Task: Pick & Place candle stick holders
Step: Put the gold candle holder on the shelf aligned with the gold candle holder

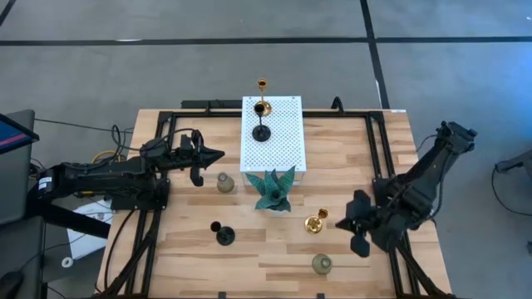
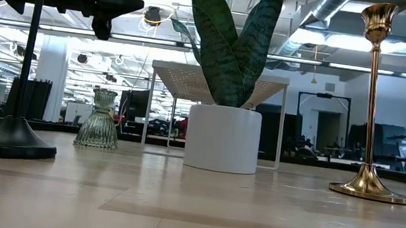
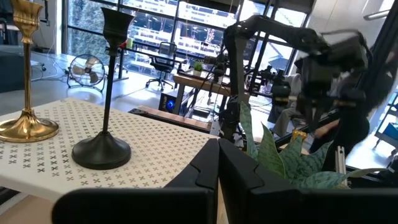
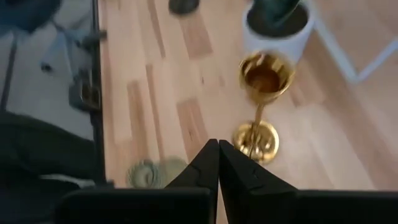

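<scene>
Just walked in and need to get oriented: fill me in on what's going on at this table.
The robot is sorting candle stick holders onto a white perforated platform. A gold holder and a black holder already stand on it. Still on the table are a gold holder, a black holder and two glass holders, around a potted plant. The left gripper hangs beside the platform, the right gripper by the gold holder; both jaws shut, empty.

Pale wooden desk (image 1: 274, 241) with visible plank grain, smooth satin sheen. Two polished gold metal candle holders (image 1: 315, 223), mirror-bright. Two matt black candle holders (image 1: 224, 235). Two ribbed grey-green glass holders (image 1: 322, 264), translucent. White perforated platform (image 1: 283, 145), matt. Plant in a smooth white pot (image 2: 222, 138)
</scene>
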You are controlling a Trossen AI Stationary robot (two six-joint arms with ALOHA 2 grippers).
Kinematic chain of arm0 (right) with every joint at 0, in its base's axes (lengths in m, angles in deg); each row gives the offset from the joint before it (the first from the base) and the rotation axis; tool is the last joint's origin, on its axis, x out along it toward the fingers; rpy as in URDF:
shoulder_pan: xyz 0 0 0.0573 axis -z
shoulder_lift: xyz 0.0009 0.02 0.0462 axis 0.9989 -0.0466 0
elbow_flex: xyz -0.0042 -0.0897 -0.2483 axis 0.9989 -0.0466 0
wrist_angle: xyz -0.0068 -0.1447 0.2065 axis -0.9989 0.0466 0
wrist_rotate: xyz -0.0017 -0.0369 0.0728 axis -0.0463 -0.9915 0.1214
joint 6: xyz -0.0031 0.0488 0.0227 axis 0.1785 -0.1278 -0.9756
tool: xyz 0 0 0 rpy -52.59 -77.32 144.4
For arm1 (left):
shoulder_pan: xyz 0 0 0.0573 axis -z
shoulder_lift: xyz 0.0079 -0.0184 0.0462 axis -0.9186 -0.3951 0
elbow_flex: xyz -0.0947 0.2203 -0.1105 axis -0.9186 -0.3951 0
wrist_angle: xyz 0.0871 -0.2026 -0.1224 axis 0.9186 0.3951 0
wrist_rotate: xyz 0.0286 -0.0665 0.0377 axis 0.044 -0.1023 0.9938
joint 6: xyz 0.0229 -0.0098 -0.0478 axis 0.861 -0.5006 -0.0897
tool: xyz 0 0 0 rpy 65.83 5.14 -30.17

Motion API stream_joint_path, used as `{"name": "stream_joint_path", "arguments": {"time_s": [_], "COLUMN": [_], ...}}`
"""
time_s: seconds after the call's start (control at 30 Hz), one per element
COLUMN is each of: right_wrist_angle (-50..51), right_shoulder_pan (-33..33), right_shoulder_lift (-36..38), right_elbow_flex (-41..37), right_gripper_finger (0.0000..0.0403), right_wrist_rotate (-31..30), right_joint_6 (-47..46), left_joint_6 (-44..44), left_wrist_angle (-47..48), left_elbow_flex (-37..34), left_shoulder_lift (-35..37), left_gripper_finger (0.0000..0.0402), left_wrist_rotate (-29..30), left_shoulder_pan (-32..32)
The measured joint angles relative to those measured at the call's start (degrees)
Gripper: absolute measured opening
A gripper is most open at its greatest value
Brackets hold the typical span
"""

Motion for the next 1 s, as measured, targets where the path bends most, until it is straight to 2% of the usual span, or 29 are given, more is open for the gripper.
{"name": "stream_joint_path", "arguments": {"time_s": [0.37,0.7,0.87,1.0], "right_wrist_angle": [0.29,-0.10,0.00,-0.78], "right_shoulder_pan": [-0.61,3.52,5.13,5.66], "right_shoulder_lift": [-10.14,-22.21,-22.85,-20.32], "right_elbow_flex": [-0.22,-0.15,-0.06,-0.02], "right_gripper_finger": [0.0000,0.0000,0.0000,0.0000], "right_wrist_rotate": [2.15,2.23,2.05,2.12], "right_joint_6": [0.13,-3.77,-8.48,-8.66], "left_joint_6": [-0.16,-0.19,-0.19,-0.19], "left_wrist_angle": [-0.02,-0.02,-0.02,-0.01], "left_elbow_flex": [0.00,0.00,0.00,0.00], "left_shoulder_lift": [0.00,0.00,0.02,0.01], "left_gripper_finger": [0.0008,0.0008,0.0008,0.0008], "left_wrist_rotate": [0.02,0.02,0.02,0.02], "left_shoulder_pan": [0.01,0.00,0.00,0.01]}}
